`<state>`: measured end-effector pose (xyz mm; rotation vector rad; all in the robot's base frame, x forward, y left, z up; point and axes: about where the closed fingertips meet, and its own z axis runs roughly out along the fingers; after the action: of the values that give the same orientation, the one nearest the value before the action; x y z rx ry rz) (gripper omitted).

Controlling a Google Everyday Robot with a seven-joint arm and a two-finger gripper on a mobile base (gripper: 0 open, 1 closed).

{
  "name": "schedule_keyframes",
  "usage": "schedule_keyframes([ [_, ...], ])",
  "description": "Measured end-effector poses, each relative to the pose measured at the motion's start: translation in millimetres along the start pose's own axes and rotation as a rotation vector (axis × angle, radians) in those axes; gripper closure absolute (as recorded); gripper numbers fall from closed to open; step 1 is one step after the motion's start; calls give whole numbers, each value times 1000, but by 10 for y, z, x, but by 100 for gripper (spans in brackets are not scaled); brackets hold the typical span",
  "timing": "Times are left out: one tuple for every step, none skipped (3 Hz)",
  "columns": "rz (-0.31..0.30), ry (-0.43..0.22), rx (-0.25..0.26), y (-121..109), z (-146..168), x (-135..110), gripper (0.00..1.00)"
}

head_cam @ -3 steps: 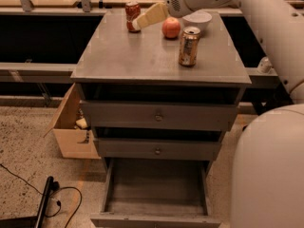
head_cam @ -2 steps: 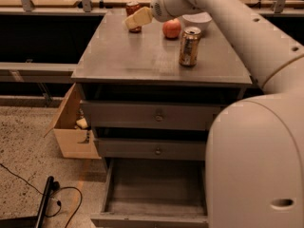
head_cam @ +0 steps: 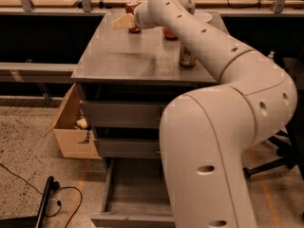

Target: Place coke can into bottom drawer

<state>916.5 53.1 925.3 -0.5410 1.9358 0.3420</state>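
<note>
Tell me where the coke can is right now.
In the camera view, the coke can stands near the far-left corner of the cabinet top, right by the gripper.

Pincer [head_cam: 124, 22] shifted left beside coke can [head_cam: 131, 6] (arm looms larger).

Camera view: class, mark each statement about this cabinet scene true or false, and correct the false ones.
1. The bottom drawer is pulled open. True.
2. The coke can lies inside the bottom drawer. False: it stands at the far edge of the cabinet top.
3. The gripper is right at the coke can, above the cabinet top. True.
4. The cardboard box sits on the cabinet top. False: it stands on the floor beside the cabinet.
</note>
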Motion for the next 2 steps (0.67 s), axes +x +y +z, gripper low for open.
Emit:
schedule_keyframes([
  [26,-43,61,-56,356,-28,0],
  [7,-112,114,-187,652,-67,0],
])
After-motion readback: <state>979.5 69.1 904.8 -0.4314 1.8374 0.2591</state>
